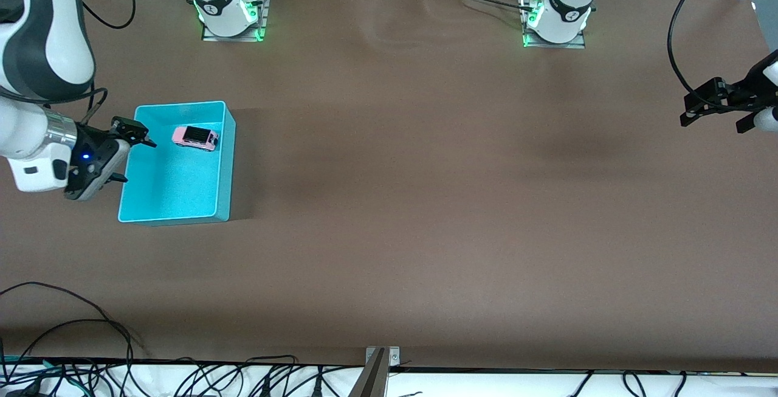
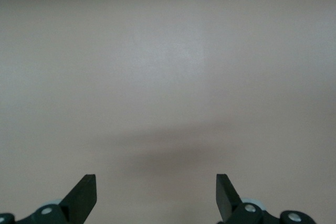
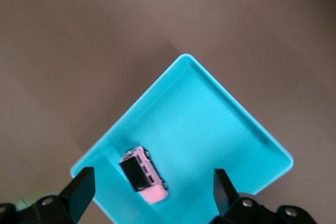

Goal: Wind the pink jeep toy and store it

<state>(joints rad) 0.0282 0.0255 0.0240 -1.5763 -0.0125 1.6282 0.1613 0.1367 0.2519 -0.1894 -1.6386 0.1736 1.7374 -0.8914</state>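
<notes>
Pink jeep toy (image 1: 195, 137) sits on its wheels inside the turquoise bin (image 1: 226, 166), in the part of the bin farthest from the front camera. In the front view its long side runs almost straight across, from about nine o'clock to three o'clock, with the three o'clock end dipping a tiny bit lower. Its black roof panel faces up. I cannot tell which end is the nose. In the right wrist view the jeep (image 3: 143, 176) lies close to one corner of the bin (image 3: 239, 119), not touching the walls that I can see. No words or labels can be read on the toy or the bin. The bin stands on the brown table (image 1: 425, 202), toward the right arm's end. The right gripper (image 1: 124, 157) hangs over the bin's outer edge, at about nine o'clock from the jeep in the front view. Its two black fingers (image 3: 81, 186) are spread wide apart and hold nothing. The left gripper (image 1: 716, 110) waits up in the air over the bare table at the left arm's end, well apart from the bin. Its fingers (image 2: 84, 192) are spread wide too, with only brown table showing between them.
</notes>
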